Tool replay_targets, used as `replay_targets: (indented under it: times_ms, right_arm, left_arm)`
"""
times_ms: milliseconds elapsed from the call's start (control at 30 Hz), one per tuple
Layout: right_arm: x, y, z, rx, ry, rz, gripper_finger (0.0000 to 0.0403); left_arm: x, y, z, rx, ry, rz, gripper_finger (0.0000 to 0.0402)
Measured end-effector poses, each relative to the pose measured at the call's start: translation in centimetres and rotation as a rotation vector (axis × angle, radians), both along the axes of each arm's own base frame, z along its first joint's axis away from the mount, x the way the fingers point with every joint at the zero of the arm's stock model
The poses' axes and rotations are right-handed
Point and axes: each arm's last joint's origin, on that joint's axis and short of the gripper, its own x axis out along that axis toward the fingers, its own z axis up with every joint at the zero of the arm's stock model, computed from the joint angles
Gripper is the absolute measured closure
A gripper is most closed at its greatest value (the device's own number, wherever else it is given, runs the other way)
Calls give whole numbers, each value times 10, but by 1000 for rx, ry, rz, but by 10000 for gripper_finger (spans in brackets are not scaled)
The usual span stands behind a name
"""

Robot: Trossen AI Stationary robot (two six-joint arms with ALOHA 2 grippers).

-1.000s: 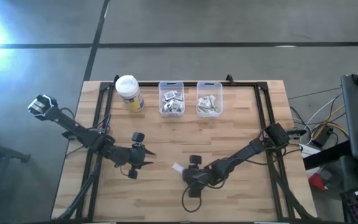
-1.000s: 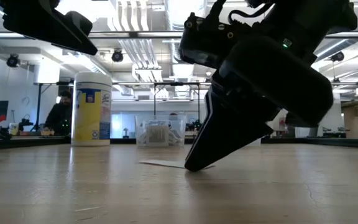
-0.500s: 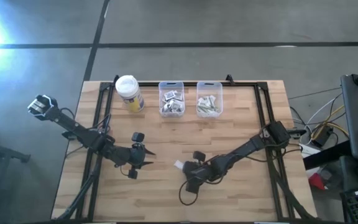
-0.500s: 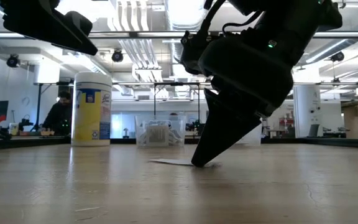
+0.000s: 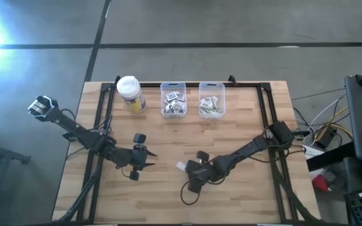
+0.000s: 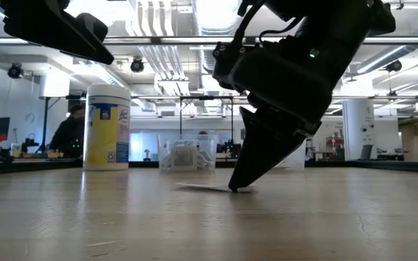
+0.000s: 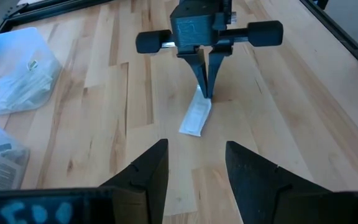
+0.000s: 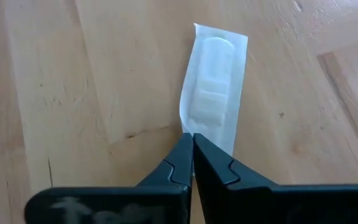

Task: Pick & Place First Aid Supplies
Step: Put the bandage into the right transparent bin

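Observation:
A narrow white strip packet [image 8: 216, 81] lies flat on the wooden table near its middle [image 5: 181, 166]. My right gripper [image 8: 192, 138] slants down onto the strip's near end with its fingers shut; the left wrist view shows it from the front [image 7: 208, 93]. My left gripper [image 5: 149, 155] hangs open above the table to the left of the strip, its fingers [image 7: 151, 168] pointing toward it and touching nothing. My right gripper has its two fingertips [image 8: 182, 152] closed together on the strip's end [image 8: 194, 127] nearest them, by one long edge. They come steeply from above, slanting from the table's right. The strip lies along the fingers' line, flat on the table [image 7: 196, 117].
A yellow container with a white lid [image 5: 131, 94] stands at the far left. Two clear bins [image 5: 173, 100] [image 5: 211, 100] holding packets sit along the far edge. A person [image 6: 67, 134] shows in the room behind. Bare wood lies between the arms and toward the near edge.
My right gripper has shut its fingers on the strip's end and rolled its wrist. The strip stays flat on the table.

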Motion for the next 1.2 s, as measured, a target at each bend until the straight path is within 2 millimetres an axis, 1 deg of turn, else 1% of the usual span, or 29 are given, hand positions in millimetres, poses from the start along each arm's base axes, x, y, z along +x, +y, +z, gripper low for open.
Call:
replay_targets:
  times_ms: [233, 400, 533, 767, 1000, 1100, 1200]
  right_arm:
    - [-11, 5, 22, -44, -1, 47, 395]
    - [-17, 2, 39, -64, -4, 42, 395]
    - [-21, 0, 47, -72, 3, 41, 395]
    - [-32, -8, 74, -136, -10, 11, 395]
    - [-45, -27, 111, -234, -69, -46, 395]
    - [-51, -41, 128, -301, -98, -107, 395]
    - [-57, -62, 142, -345, -111, -177, 395]
  left_arm:
    - [0, 0, 0, 1, 1, -1, 248]
    - [0, 0, -1, 4, 11, 2, 248]
    - [-1, 1, -2, 8, 17, 2, 248]
    - [-1, 1, -2, 9, 21, 2, 248]
    - [-2, 1, -4, 13, 45, -1, 248]
    - [-3, 1, -4, -5, 57, -18, 248]
    - [-2, 1, -4, -18, 58, -13, 252]
